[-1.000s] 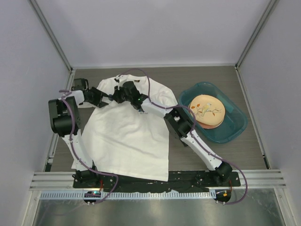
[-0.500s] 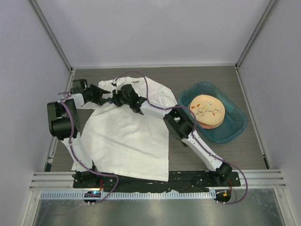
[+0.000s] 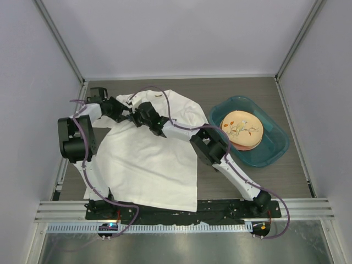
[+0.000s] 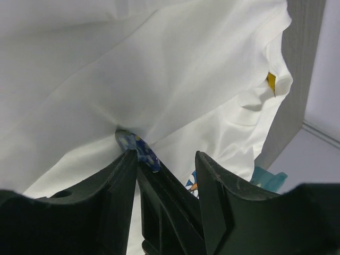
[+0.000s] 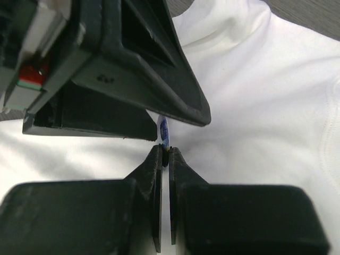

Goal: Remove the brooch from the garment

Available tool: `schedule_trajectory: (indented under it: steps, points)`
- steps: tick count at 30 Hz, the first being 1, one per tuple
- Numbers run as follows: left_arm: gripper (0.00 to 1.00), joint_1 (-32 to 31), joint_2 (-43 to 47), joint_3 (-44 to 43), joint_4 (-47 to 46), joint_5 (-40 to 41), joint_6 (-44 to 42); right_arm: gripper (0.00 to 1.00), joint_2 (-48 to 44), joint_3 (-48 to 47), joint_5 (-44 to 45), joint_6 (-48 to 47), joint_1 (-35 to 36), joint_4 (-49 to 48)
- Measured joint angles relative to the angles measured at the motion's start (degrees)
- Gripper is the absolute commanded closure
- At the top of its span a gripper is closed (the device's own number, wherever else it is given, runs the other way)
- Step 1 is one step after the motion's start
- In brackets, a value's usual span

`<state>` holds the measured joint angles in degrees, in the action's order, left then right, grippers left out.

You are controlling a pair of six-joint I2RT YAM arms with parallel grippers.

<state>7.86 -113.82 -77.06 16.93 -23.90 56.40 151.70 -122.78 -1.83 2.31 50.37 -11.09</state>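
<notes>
Brooch (image 5: 163, 132) between tips of right gripper (image 5: 165, 152)

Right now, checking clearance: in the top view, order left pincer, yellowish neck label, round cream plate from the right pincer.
1. Left pincer, beside it, leftward.
2. Yellowish neck label, just beyond, at collar.
3. Round cream plate, far right, in teal basin.

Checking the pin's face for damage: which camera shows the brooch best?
The left wrist view: the brooch faces it, blue pattern visible against the garment. The right wrist view shows it only edge-on, pinched by the right gripper. In the top view the arms hide it.
</notes>
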Motion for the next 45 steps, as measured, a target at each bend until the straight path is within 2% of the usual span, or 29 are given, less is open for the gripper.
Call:
schedule_trajectory:
  steps: [3, 6, 7, 10, 11, 14, 17, 20, 25, 27, 31, 38, 45]
  points:
    - [0.53, -0.70, -0.11, -0.42, 2.27, 0.70, -1.49, 0.99, -0.07, 0.00, 2.23, -1.75, 0.63, 0.02]
    - [0.67, -1.36, -0.59, -1.79, 4.28, 1.95, -3.13, 0.98, -0.11, 0.00, 3.98, -3.02, 1.14, 0.02]
    - [0.76, -1.53, -0.68, -2.12, 4.79, 2.40, -3.63, 0.97, -0.15, 0.00, 4.42, -3.50, 1.29, 0.04]
    - [0.88, -1.84, -0.90, -2.69, 6.25, 3.48, -5.29, 0.89, -0.39, 0.39, 5.66, -4.44, 1.55, 0.13]
    - [0.91, -1.86, -1.01, -2.86, 6.58, 3.45, -5.60, 0.79, -0.61, 0.79, 5.79, -4.63, 1.55, 0.02]
    - [0.99, -2.01, -1.33, -4.26, 8.26, 3.43, -7.10, 0.62, -1.38, 1.90, 6.25, -4.79, 1.68, 0.04]
    - [1.00, -2.38, -2.10, -5.38, 8.83, 4.07, -8.94, 0.56, -2.58, 3.85, 6.69, -4.26, 1.70, 0.61]
    - [1.00, -2.95, -2.71, -6.67, 10.05, 4.70, -10.78, 0.52, -6.38, 10.05, 6.86, -2.38, 1.64, 0.79]
    - [1.00, -5.53, -2.71, -7.76, 11.28, 6.27, -14.47, 0.53, -15.69, 22.58, 5.03, 4.13, 0.26, -1.75]
    - [1.00, -6.97, -2.71, -8.44, 11.89, 7.58, -16.09, 0.57, -18.21, 24.33, 3.26, 6.99, -1.09, -2.78]
    - [1.00, -9.46, -2.69, -9.03, 12.33, 9.84, -18.78, 0.68, -19.04, 22.71, 0.11, 12.61, -4.63, -5.16]
    - [1.00, -9.79, -2.67, -8.52, 11.82, 9.88, -20.46, 0.75, -13.33, 13.57, -3.41, 20.72, -8.17, -3.87]
    - [0.98, -9.62, -2.67, -8.41, 11.63, 9.31, -20.70, 0.79, -9.16, 11.52, -4.70, 26.38, -7.61, -1.01]
